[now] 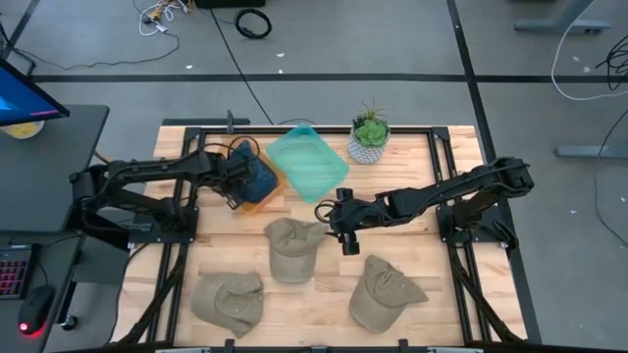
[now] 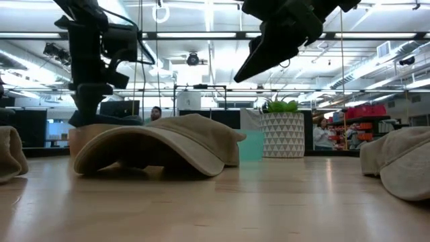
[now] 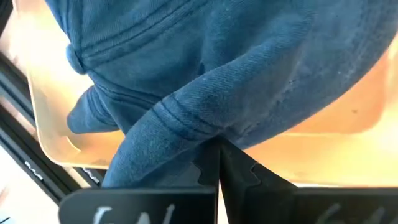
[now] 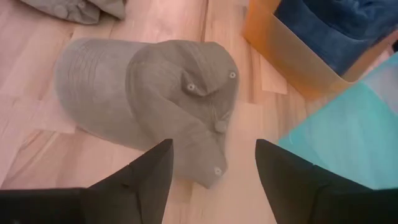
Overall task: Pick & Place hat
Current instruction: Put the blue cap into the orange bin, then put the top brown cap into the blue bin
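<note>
Spreading across the wooden tabletop (image 1: 314,304) are three tan hats: one at the near left (image 1: 228,300), one at the near right (image 1: 384,292), and a middle hat (image 1: 292,249) lying just below and beside the right hand (image 1: 345,226), whose fingers stand apart above its edge without touching it. The left hand (image 1: 238,176) is clamped together on a blue hat (image 1: 257,175) in the orange bin (image 1: 263,199), beside a teal bin (image 1: 307,163).
</note>
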